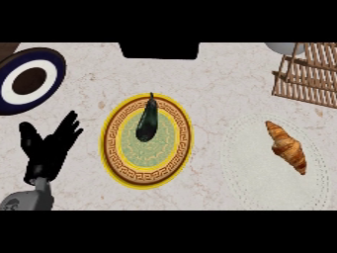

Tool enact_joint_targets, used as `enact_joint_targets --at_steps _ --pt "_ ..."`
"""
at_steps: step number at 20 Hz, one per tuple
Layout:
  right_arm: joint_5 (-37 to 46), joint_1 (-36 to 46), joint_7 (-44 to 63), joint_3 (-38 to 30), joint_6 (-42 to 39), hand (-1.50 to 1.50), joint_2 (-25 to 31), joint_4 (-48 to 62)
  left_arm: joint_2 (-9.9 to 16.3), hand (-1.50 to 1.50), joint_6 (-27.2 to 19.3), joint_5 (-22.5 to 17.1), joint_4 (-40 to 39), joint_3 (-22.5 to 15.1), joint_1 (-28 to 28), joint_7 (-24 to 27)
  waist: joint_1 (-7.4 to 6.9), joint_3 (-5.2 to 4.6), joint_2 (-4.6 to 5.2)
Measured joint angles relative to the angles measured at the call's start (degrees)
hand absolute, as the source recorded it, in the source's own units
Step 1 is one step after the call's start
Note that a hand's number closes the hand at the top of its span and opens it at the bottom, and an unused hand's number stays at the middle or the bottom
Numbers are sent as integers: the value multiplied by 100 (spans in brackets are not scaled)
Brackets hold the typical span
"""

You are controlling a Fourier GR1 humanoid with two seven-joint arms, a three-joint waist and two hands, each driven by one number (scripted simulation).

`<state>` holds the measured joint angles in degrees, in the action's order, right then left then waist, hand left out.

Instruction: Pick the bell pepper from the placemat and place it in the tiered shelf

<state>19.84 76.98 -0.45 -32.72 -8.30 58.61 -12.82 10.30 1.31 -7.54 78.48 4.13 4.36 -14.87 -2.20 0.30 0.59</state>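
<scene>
You could see a dark green bell pepper on the yellow-rimmed placemat; on the pale round placemat lay a golden-brown croissant, probably light and crumbly. Your black left hand was spread, holding nothing.

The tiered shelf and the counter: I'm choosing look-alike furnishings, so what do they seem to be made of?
The tiered shelf looks like light, unpainted wood: thin parallel tan slats with gaps between them, set in a frame of the same colour. The counter looks like pale stone, perhaps marble: a beige surface with faint darker veining and a matte finish, though a laminate printed that way would look the same.
</scene>
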Motion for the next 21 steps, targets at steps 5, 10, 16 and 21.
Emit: enact_joint_targets --at_steps 5,10,16,21 --pt "-188 -51 140 -270 476 -150 317 -11 1 0 -24 63 15 -7 -27 61 -1 5 6" --pt "-296 -277 253 -491 948 -150 769 29 -16 0 -40 53 28 3 -13 -22 13 12 16" --pt "-638 -630 391 -941 886 -150 1477 254 -93 0 -139 122 130 -49 -62 -66 39 22 17" --pt "-909 -1136 231 -1238 277 -150 1913 455 -44 0 -100 84 147 0 -77 -129 83 29 16"
